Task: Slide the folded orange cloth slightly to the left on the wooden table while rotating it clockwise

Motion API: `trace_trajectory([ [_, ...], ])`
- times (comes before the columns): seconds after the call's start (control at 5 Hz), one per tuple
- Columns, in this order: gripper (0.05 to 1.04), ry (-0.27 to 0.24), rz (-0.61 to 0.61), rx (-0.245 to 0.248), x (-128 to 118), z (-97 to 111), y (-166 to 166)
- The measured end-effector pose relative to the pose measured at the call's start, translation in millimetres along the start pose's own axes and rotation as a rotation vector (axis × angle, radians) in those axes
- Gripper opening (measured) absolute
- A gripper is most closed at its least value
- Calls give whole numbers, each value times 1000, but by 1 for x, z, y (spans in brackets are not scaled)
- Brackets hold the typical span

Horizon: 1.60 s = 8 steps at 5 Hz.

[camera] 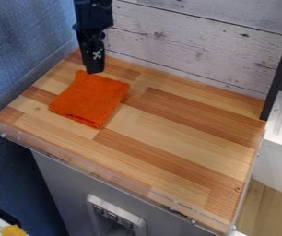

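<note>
A kitchen-like mock-up. A striped brown wooden countertop (180,124) with clear plastic edging (51,150) meets a whitewashed, plank-patterned wall (186,50).

The black arm comes in from the top edge, left of centre, and hangs nearly straight down. Its black hand (94,71) points downward, low over the counter's (186,133) far left part.

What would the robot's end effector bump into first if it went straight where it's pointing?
The end effector points down, so probably the orange cloth, near its far edge; the gap between them is unclear.
</note>
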<state>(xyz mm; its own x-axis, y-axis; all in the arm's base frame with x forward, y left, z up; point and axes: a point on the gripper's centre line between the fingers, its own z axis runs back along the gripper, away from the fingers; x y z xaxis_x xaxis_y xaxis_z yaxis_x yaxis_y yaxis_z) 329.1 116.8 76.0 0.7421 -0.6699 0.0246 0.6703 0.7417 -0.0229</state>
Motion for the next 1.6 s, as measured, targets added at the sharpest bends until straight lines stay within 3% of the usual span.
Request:
trace_trajectory([
  [0.2, 393, 5, 4, -3, -2, -4, -2],
  [0.4, 169, 25, 20, -14, -5, -13, -3],
  [0.6, 71, 40, 37, -17, -6, -22, -3],
  [1.2, 64, 76, 38, 21, -10, -51, 0],
  [1.6, 62, 53, 26, 74, -9, -59, 6],
])
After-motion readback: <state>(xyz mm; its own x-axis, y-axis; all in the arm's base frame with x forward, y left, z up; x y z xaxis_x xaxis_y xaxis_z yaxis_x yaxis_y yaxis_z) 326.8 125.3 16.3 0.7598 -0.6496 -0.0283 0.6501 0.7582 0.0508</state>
